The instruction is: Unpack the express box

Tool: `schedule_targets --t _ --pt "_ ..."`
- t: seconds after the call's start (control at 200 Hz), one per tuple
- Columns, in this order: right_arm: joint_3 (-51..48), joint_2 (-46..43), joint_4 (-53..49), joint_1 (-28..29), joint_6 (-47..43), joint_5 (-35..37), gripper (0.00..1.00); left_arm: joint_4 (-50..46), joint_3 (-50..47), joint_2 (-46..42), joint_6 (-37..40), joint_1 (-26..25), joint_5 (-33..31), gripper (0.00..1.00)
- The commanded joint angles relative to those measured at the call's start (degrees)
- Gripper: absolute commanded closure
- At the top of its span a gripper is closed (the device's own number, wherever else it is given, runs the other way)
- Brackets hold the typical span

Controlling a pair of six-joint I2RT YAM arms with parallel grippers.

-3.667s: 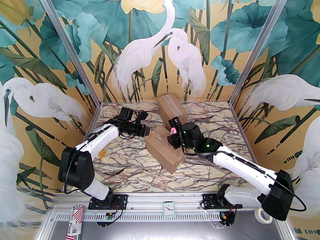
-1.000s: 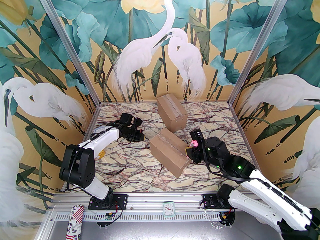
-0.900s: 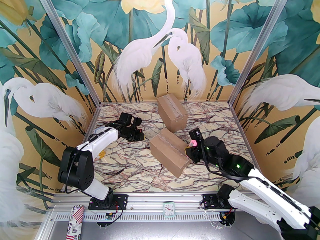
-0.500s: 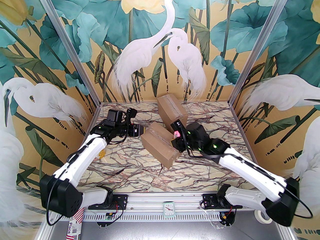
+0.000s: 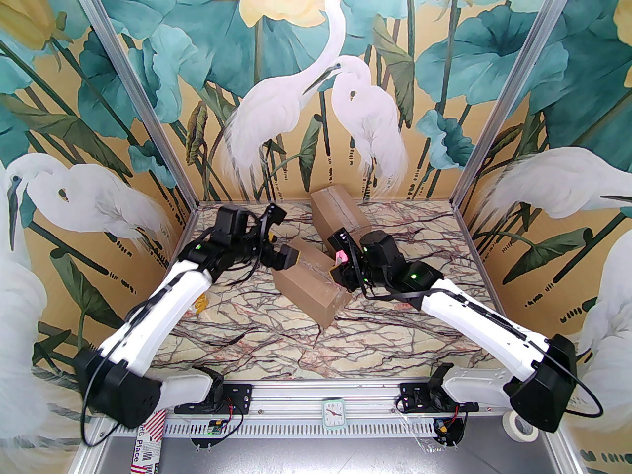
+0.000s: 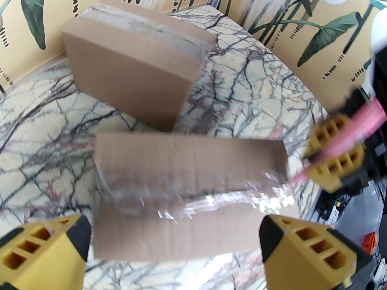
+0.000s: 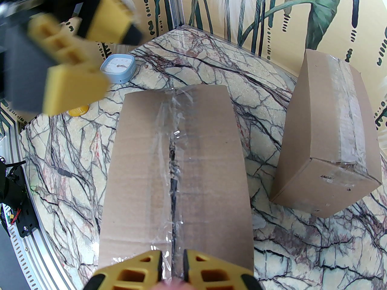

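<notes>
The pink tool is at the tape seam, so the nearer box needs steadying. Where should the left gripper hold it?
Probably the end of the nearer box away from the right gripper, from above, the open left gripper putting a jaw on each long wall: these are flat and parallel, and it avoids the seam.

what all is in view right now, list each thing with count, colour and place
near box: one, brown, mid-table, dark slit along its taped top seam
far box: one, brown, behind it by the back wall, taped shut
pink tool: one, pink, over the near box's seam
small clock: one, blue-grey, table's left edge
yellow item: one, yellow, beside that clock, kind unclear
rail clock: one, mint green, front rail between the bases
tape roll: one, white, front right
striped pack: one, red and white, front left
table: one, veined marble
left gripper: open, at the near box's end
right gripper: shut on the pink tool
</notes>
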Motion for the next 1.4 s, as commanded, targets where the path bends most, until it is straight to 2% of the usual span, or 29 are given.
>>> schedule_targets --t 0.0,0.12,0.45,0.6,0.76,0.88,1.01,1.11,1.27,1.395 --pt "-0.9 -1.1 2.8 -0.2 0.8 0.8 1.00 0.6 1.5 5.7 -0.7 -0.3 -3.3 0.03" --pt "-2.1 -1.8 3.5 -0.2 0.7 1.3 1.00 2.8 0.8 8.8 -2.9 -0.3 -4.6 0.03" --pt "-5.2 -7.4 6.7 -0.3 2.7 6.0 1.00 -0.2 -2.4 13.1 -4.5 -0.2 -12.1 0.04" --pt "-7.3 -11.4 10.7 -0.4 5.0 9.8 1.00 -0.7 -3.7 12.8 -6.8 0.5 -11.9 0.05" --pt "-9.1 -14.2 8.5 -2.6 10.9 12.4 1.00 -0.6 -5.5 9.0 -10.4 0.8 -11.4 0.04" --pt "-12.9 -17.0 6.3 -4.2 16.2 13.5 1.00 -0.9 -6.9 5.8 -14.2 1.6 -9.4 0.03" --pt "-16.8 -19.3 5.2 -4.8 19.9 17.0 1.00 0.3 -9.5 2.7 -18.7 3.4 -4.6 0.02" --pt "-16.8 -17.6 4.3 -5.1 19.7 17.0 1.00 0.4 -11.0 0.9 -20.3 3.7 -3.1 0.01" --pt "-14.1 -9.4 8.3 -5.1 17.9 10.8 1.00 0.6 -12.4 -1.7 -21.0 3.6 -0.4 0.00" --pt "-11.1 -3.8 12.4 -5.1 16.7 8.5 1.00 1.5 -14.2 -7.0 -18.2 3.2 -2.6 0.00"
